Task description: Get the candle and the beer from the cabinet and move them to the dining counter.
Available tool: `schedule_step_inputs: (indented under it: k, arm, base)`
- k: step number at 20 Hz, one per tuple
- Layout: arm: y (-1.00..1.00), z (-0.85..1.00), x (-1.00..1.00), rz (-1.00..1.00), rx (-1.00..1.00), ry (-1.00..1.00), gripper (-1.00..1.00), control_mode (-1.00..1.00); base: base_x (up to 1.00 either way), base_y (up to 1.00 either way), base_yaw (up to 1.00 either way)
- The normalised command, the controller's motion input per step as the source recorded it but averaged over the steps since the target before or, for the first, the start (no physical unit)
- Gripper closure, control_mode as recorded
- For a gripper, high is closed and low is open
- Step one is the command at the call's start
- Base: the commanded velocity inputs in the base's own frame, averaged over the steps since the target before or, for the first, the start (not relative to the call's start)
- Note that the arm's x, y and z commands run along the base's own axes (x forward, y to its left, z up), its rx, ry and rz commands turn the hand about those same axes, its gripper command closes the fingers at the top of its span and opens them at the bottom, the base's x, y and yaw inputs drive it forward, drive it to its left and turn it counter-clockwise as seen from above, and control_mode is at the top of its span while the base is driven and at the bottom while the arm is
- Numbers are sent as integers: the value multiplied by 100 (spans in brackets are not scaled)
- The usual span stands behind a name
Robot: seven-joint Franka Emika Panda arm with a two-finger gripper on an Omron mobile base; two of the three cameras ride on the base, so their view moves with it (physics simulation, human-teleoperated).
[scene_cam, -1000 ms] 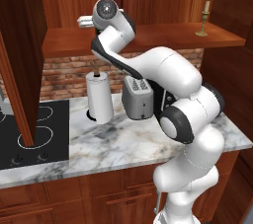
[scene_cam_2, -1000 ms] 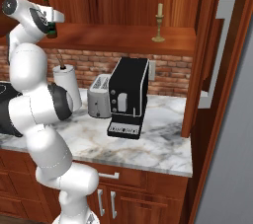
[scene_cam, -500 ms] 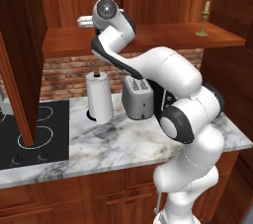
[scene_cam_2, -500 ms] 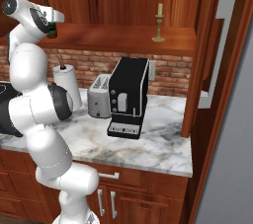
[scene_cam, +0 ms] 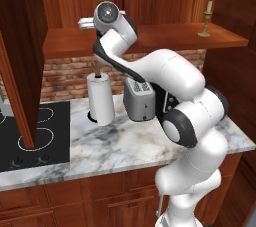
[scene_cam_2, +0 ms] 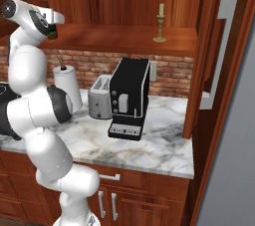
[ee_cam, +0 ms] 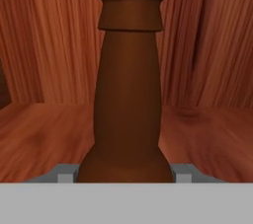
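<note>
Paper towel roll (scene_cam: 100, 102), grey toaster (scene_cam: 139, 100), black coffee machine (scene_cam_2: 129, 97), black cooktop (scene_cam: 30, 143), brick backsplash (scene_cam_2: 167, 73)

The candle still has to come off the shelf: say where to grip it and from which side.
Grip the candle low on its slim brass stem, just above the round base, with the hand coming level from the open front of the cabinet. It stands upright near the shelf's front edge with free space on both sides; the thin taper on top would probably slip or tilt.
</note>
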Motion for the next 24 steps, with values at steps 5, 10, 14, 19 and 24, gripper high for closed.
schedule_step_inputs:
  k: [5,10,14,19,24]
  arm:
    - [6,-25,-30,1,0,-8,100,-100]
    - [1,-2,-67,9,0,-8,100,-100]
    - [0,7,-83,13,-2,-3,100,-100]
    - [0,19,-89,15,-6,0,100,-100]
    - [-13,27,-99,21,-5,0,100,-100]
  base:
    - [0,0,0]
    - [0,0,0]
    - [0,0,0]
    - [0,0,0]
    - [0,0,0]
